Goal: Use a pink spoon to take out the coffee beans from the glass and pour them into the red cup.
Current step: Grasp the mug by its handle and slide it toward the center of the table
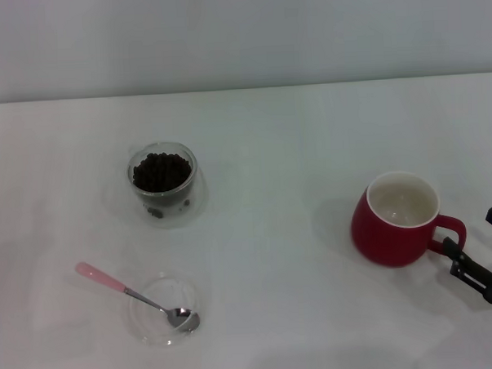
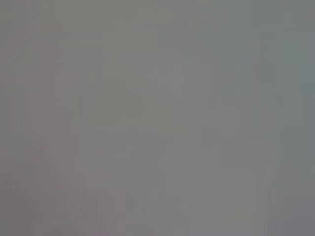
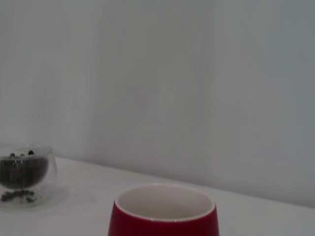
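Note:
The glass (image 1: pixel 162 182) stands on the white table, left of centre, full of coffee beans (image 1: pixel 160 170). The pink spoon (image 1: pixel 103 279) lies in front of it, its metal bowl resting in a flat clear dish (image 1: pixel 154 326) and its handle pointing back left. The red cup (image 1: pixel 399 220) stands at the right, empty, with its handle towards my right gripper (image 1: pixel 473 232). That gripper is open, low at the right edge, just beside the handle. The right wrist view shows the cup (image 3: pixel 165 219) close up and the glass (image 3: pixel 22 174) beyond. The left gripper is out of view.
The white table (image 1: pixel 269 151) runs back to a plain pale wall. The left wrist view shows only flat grey.

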You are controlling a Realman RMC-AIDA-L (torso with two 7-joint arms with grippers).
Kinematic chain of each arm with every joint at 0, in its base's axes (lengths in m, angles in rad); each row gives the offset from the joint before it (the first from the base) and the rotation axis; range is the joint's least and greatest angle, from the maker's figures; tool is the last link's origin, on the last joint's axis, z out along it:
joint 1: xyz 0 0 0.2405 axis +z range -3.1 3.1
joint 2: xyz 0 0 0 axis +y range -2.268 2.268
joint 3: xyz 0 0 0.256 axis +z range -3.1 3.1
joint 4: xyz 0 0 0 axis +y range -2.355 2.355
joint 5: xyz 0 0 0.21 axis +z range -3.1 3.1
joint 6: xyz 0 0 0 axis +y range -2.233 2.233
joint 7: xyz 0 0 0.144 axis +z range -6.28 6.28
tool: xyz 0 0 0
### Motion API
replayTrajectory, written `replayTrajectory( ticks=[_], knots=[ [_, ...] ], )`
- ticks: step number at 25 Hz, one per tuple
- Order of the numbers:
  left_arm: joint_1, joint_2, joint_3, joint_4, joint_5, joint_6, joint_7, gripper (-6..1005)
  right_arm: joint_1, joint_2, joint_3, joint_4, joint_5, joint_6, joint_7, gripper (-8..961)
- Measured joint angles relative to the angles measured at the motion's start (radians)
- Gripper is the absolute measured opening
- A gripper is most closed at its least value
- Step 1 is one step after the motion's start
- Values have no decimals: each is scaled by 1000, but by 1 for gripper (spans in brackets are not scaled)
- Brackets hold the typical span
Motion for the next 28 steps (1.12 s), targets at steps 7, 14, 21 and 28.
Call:
replayTrajectory(
  ticks=[7, 14, 21, 28],
  knots=[
    [0, 0, 0, -2, 0, -2, 0, 730, 25, 4, 11, 14, 7, 69, -34, 868],
    [-2, 0, 0, -11, 0, 0, 0, 729, 35, 6, 25, 14, 13, 104, -48, 867],
    [-5, 0, 0, -15, -1, 1, 0, 729, 35, 6, 89, 36, 14, 104, -112, 817],
    [-12, 0, 0, -15, 0, -1, 0, 730, 40, 6, 105, 37, 14, 104, -118, 670]
  ],
)
